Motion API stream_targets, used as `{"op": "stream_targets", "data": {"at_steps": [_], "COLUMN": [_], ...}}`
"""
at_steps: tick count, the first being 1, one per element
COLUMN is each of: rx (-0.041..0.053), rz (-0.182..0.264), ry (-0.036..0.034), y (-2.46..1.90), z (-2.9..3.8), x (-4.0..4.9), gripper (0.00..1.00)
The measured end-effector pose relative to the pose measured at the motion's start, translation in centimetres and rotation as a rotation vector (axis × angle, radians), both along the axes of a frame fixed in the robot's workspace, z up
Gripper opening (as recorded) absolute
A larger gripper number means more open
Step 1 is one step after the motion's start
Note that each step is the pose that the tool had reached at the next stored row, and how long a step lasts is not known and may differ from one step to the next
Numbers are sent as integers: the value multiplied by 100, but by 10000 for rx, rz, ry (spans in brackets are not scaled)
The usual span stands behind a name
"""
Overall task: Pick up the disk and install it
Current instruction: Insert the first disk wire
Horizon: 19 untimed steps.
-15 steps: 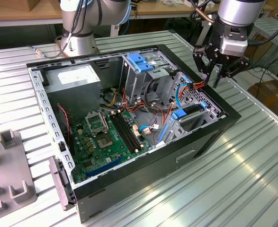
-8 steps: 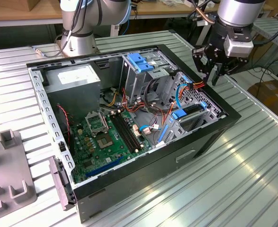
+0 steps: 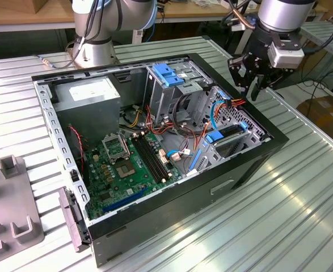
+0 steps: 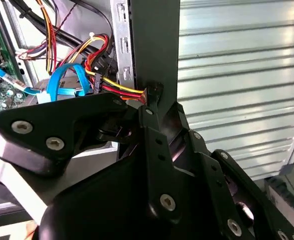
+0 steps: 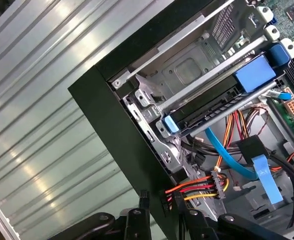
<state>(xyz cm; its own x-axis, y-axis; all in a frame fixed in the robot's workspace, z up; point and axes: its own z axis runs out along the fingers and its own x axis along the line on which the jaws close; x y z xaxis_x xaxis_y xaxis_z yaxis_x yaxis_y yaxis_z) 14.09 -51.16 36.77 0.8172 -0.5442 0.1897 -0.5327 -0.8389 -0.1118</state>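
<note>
One disk (image 3: 230,132): in the computer case's (image 3: 155,215) drive bay, at the exterior view's right, seemingly installed.
Hand (image 3: 250,89): apart, empty, above the case's rim.

No text, number or sign can be read. In the exterior view a pale label is carried on the grey metal power-supply box (image 3: 91,93) inside the open black computer case (image 3: 251,164), but its print cannot be made out. Markings on the green circuit board (image 3: 118,170) are too small to be told. Nothing legible is shown on the flat grey-metal disk in its bright blue plastic carrier (image 5: 214,111).
</note>
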Motion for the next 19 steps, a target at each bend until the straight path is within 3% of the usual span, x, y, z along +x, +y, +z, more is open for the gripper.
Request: {"op": "stream_targets", "data": {"at_steps": [2,5,13,14,16,19], "rx": [-3,-18,-57,-57,-58,-83], "rz": [581,932,1085,1087,1087,1020], "ry": [-1,0,0,0,0,2], "y": [0,1,-1,-1,-1,-1], "z": [-17,-26,-64,-65,-65,-55], "x": [0,-3,-6,-6,-6,-6], "gripper": [31,31,31,30,17,17]}}
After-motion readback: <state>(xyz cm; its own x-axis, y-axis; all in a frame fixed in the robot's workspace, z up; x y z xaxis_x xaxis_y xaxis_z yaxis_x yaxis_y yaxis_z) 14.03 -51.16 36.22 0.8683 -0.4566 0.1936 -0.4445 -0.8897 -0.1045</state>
